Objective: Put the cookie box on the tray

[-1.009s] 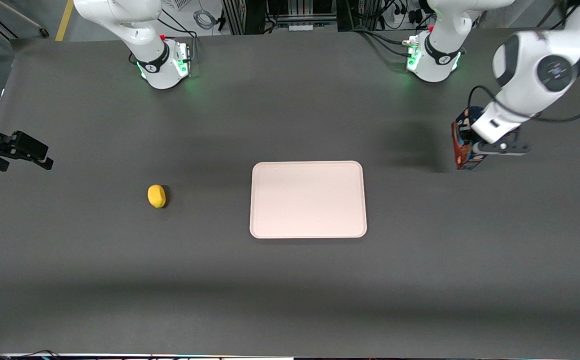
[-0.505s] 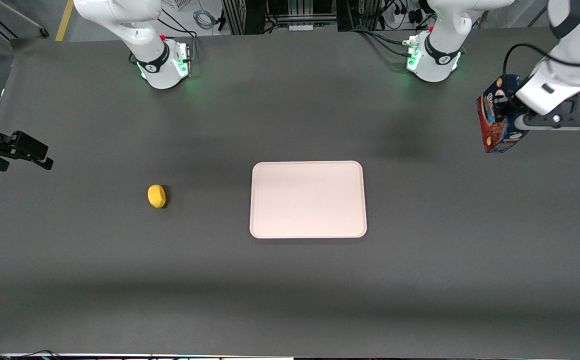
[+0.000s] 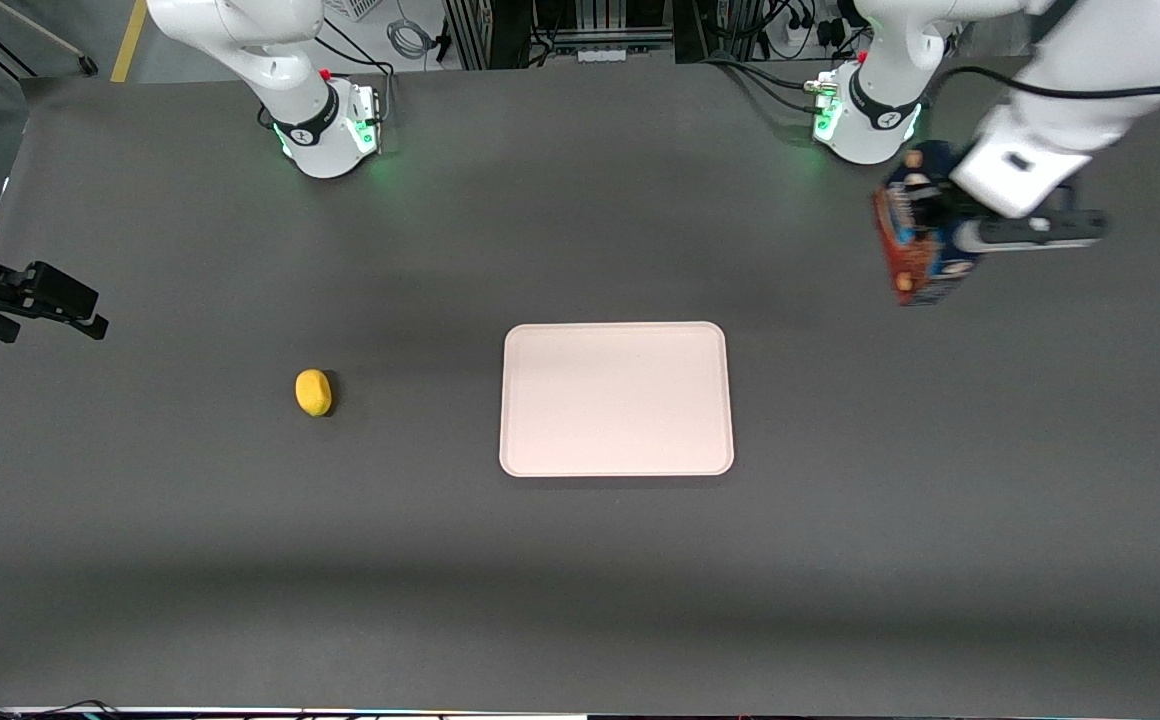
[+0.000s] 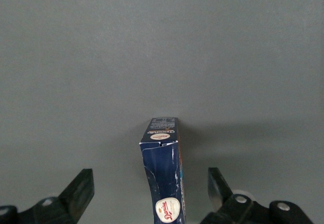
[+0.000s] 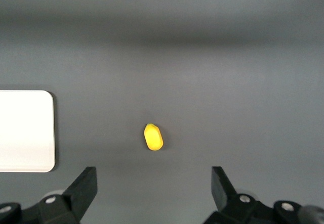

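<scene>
— What did the fingers have when you stopped it here?

— Your gripper (image 3: 940,235) was clamped on the cookie box (image 3: 918,250), gripping it near its top. In the wrist view the dark blue box (image 4: 164,176) hung between the two black mount prongs, with the grey table (image 4: 162,47) beneath it and a shadow beside it, so it was lifted off the surface.

— Could you read anything on it?

— You had a white round logo with red script near the gripper and a smaller one near the far end, plus a patch of fine print (all too small to read). From the front, a reddish-brown cookie picture showed on the wide face.

— And compared with half a second ago?

— The box had travelled sideways toward the table's middle, away from the working arm's end, at about the same height. It hung farther from the front camera than the tray (image 3: 616,398) and was not yet over it. The tray and the yellow lemon-like object (image 3: 313,391) had not moved.
</scene>
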Controlling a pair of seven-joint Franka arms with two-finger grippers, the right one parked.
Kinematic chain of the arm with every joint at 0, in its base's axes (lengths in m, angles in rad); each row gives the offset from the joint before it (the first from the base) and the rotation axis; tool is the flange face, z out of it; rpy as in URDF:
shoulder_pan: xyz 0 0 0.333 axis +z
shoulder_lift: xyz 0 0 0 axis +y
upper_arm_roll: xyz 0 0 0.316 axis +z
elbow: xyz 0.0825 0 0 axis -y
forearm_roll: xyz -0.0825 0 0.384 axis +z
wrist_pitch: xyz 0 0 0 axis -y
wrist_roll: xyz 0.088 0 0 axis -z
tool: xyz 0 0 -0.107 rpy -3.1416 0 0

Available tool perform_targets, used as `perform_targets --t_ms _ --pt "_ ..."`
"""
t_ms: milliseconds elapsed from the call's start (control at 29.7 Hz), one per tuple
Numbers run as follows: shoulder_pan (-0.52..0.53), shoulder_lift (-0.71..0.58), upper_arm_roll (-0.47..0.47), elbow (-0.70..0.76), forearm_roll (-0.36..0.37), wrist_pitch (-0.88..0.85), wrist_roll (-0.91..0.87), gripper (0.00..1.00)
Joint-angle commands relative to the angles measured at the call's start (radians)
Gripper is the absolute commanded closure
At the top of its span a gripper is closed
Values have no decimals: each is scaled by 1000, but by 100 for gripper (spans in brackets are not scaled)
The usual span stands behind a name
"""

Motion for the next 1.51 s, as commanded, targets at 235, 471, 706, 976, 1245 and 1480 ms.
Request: perform_targets --t_ms 235,471,706,976,1245,1480 --pt "-4 29 10 30 29 13 -16 0" --pt "-4 29 10 30 38 11 -16 0" --pt "6 -33 -7 42 12 -39 6 0" --pt "16 -201 -41 84 -255 -223 208 0" --pt "21 -411 59 93 -451 -395 490 0" --pt "21 -574 258 93 -585 -551 830 0"
